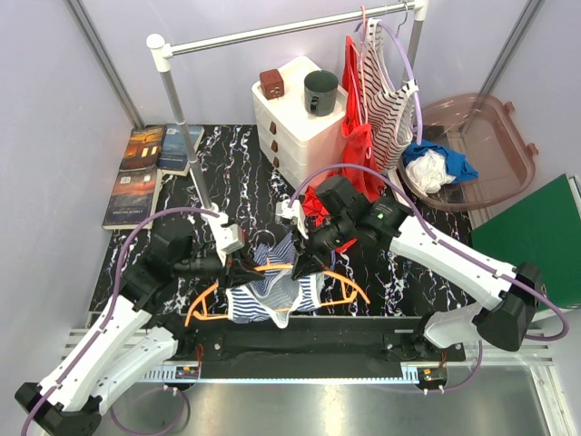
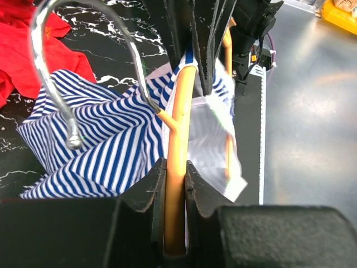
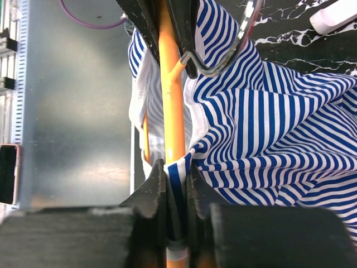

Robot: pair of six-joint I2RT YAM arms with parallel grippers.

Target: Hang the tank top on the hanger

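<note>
While left gripper [image 2: 175, 170] is clamping the hanger [image 2: 178, 111], right gripper [image 3: 176, 170], facing it, is pinching tank top [image 3: 268, 117] cloth onto the same hanger; remaining cloth is bunching beside both.

Pale lilac walls [image 1: 45, 82] surround a black marbled tabletop [image 1: 241, 173].

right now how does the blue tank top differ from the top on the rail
The tank top has navy-and-white stripes; the hanging top has dark-red-and-white ones. The tank top is bunched around the orange hanger; the hanging top hangs flat from the rail on a purple hanger. Both are striped and sleeveless.
</note>
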